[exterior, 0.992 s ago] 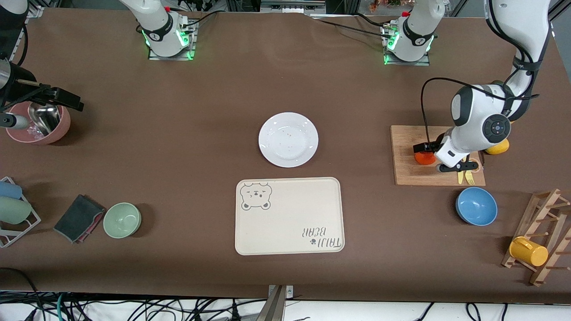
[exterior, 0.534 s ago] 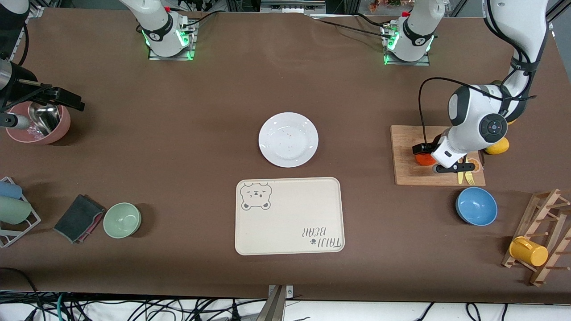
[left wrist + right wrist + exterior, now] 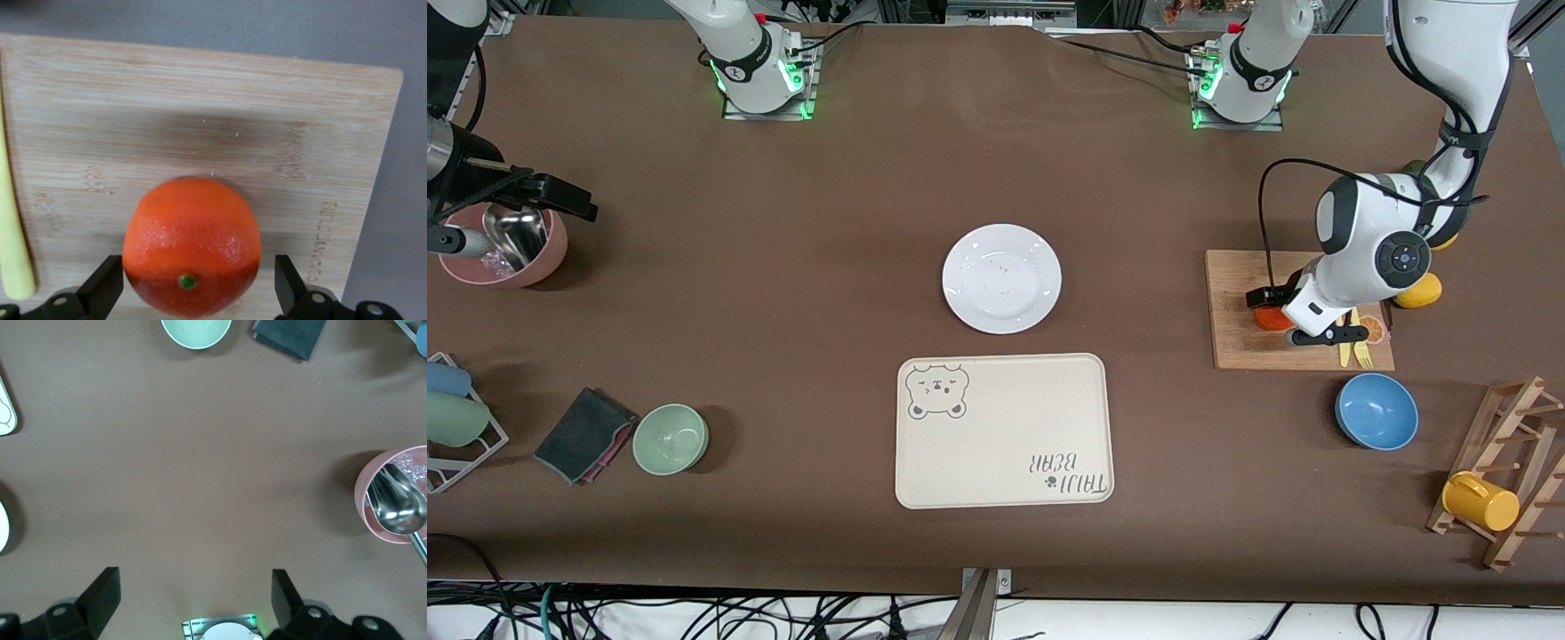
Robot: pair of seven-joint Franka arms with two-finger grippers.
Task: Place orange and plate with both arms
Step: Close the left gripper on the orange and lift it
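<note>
Taking the plate (image 3: pixel 1001 278) at the middle of the tabletop (image 3: pixel 854 204) as the landmark, everything else is placed from it. Toward the right arm's end of the tabletop from the plate, the right tool (image 3: pixel 193 600) hangs high in the air near the pink bowl (image 3: pixel 511 252) that holds a metal spoon (image 3: pixel 514 233); its fingers (image 3: pixel 100 590) are spread wide with nothing between them, and this arm waits. Also toward that end, but nearer the front camera than the plate, lie a dark folded cloth (image 3: pixel 583 435) and a pale green bowl (image 3: pixel 671 438). Just nearer the camera than the plate sits the cream bear tray (image 3: pixel 1003 430), apart from it. Toward the left arm's end from the plate lies a wooden cutting board (image 3: pixel 1240 333), and on it rests the orange (image 3: pixel 1270 316). The left tool (image 3: pixel 193 287) is down at the board with its fingers (image 3: pixel 103 285) parted to either side of the orange, a gap showing on only one side, so the fruit is straddled and not pinched. A blue bowl (image 3: pixel 1376 411) stands nearer the camera than the board.
</note>
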